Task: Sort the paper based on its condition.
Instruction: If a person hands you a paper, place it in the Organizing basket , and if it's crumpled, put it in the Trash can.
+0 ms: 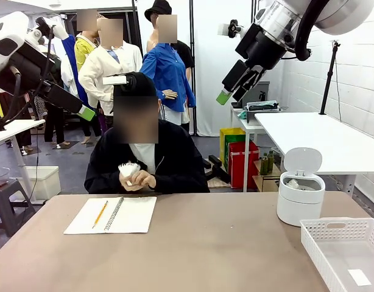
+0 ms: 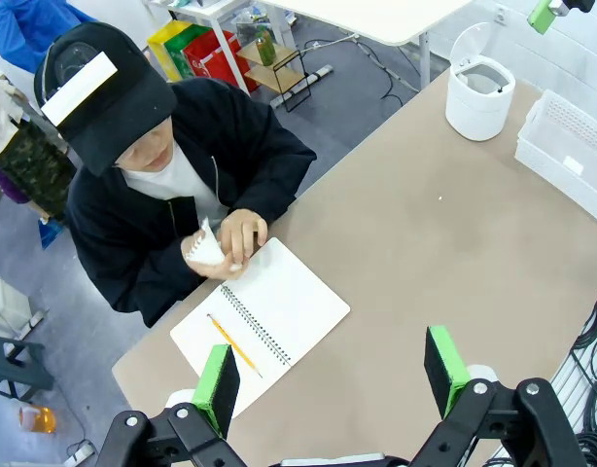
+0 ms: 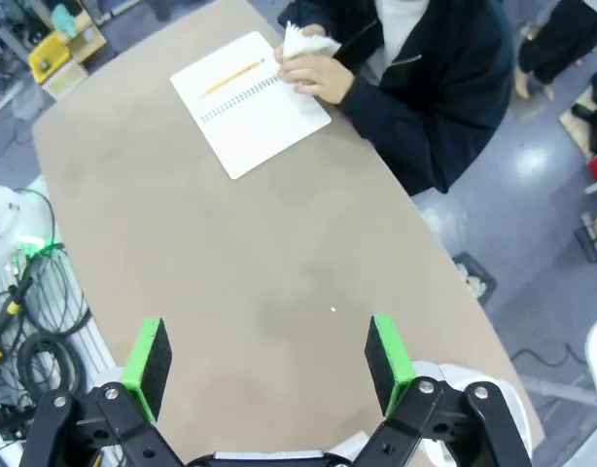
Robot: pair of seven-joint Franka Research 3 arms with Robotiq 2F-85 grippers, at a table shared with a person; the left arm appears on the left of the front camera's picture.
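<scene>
**Both grippers open and raised; paper in the person's hands**

The crumpled white paper ball is held in the person's hands at the far edge of the brown table. It is just beyond the open white spiral notebook, on which a yellow pencil is laid. The left gripper and the right gripper are held high above the table. The fingers of each are spread apart, with nothing between them. The white round bin, lid raised, and the white perforated plastic basket are set near each other at the robot's right.
</scene>
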